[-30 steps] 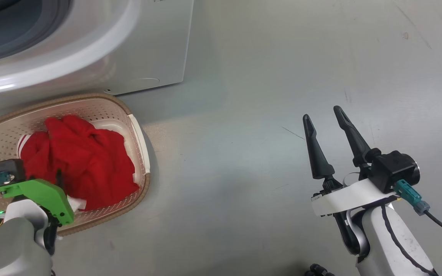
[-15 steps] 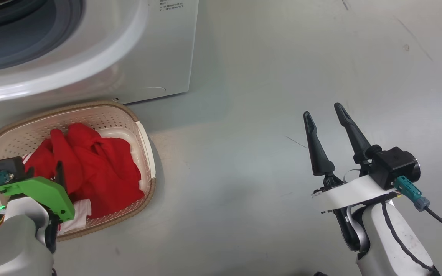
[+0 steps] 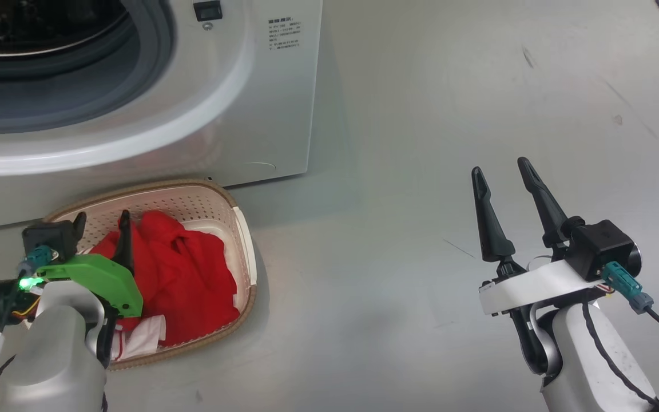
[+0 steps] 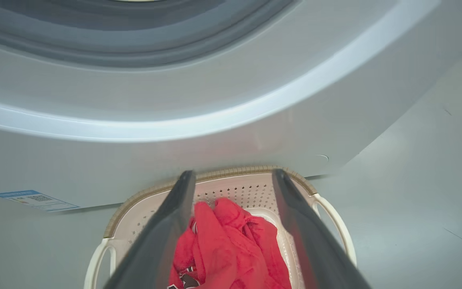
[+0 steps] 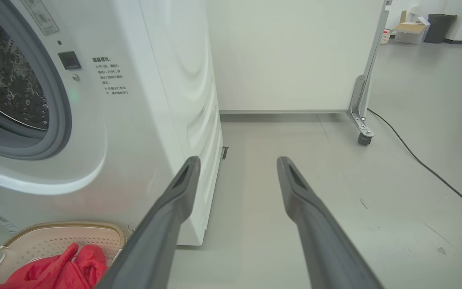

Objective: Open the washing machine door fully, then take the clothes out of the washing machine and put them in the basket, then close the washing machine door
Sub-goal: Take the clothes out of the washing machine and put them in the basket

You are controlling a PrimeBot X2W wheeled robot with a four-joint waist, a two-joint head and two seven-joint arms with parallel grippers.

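- Head view: L gripper spread wide, empty, over basket; clothes piled inside, white striped bit at near edge. Basket's far rim just beside washing machine front. R gripper spread, empty, over bare floor, well apart.
- L wrist view: fingers frame red heap; basket rim near machine base.
- R wrist view: open floor past machine corner; wheeled panel & cable far right.

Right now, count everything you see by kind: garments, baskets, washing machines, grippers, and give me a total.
Garments: 2, the red garment and the white garment with red stripes, both in the basket
Baskets: 1
Washing machines: 1, the washing machine
Grippers: 2, the left gripper and the right gripper, both open
Total: 6
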